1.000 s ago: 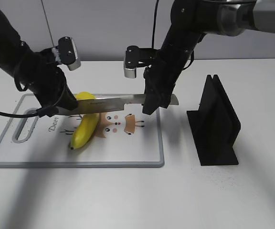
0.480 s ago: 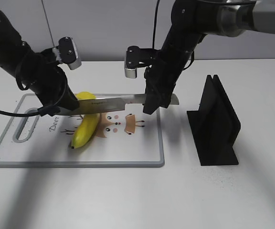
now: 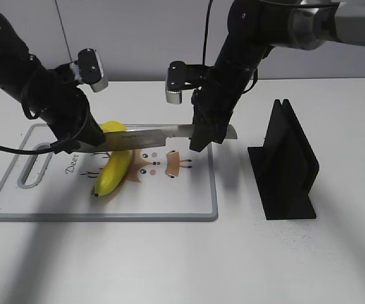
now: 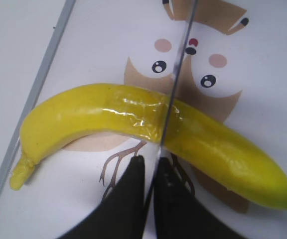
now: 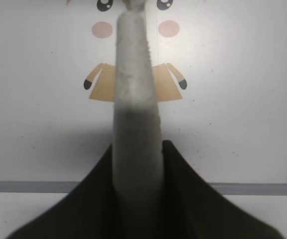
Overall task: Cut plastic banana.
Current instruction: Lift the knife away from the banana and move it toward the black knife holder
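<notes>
The curved glossy yellow plastic banana (image 3: 113,170) lies on the grey-rimmed white cutting board (image 3: 170,212), at 9 o'clock from the black slotted knife stand (image 3: 287,166). The long steel knife (image 3: 163,134) is clamped by 2 pincers: left pincer (image 4: 148,167), right pincer (image 5: 136,149). Both ends should be lowered evenly. Nothing is seen changed from 0.5 s earlier.

Yellow banana (image 3: 113,173), deer-printed white board (image 3: 170,199).

Left claw (image 3: 84,144) and right claw (image 3: 198,140) both clamped, level.

Knife handle in right pincer (image 5: 137,164)
</notes>
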Robot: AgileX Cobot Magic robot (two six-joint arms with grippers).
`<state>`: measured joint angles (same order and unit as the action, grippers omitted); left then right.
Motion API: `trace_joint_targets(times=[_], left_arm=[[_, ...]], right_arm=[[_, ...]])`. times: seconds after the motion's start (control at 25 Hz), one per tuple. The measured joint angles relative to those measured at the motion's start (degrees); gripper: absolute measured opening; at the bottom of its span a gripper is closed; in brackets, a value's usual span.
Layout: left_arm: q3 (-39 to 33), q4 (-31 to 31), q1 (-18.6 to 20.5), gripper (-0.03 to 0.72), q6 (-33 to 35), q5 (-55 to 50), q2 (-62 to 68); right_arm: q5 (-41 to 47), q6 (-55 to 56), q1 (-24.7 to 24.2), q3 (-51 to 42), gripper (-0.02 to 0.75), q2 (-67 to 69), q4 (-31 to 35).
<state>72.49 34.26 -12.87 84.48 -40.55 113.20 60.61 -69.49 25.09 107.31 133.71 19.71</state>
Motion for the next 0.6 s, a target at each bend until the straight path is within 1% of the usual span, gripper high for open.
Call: trace_joint_targets(times=[0.36, 0.6], left_arm=[[0.14, 0.06, 0.0, 0.023, 0.0, 0.1, 0.0], [-0.43, -0.36, -0.05, 0.023, 0.0, 1.12, -1.76]], right_arm=[[-0.08, -0.07, -0.07, 0.29, 0.193, 0.63, 0.09], [2.39, -0.07, -0.07, 2.95, 0.193, 1.37, -0.07]])
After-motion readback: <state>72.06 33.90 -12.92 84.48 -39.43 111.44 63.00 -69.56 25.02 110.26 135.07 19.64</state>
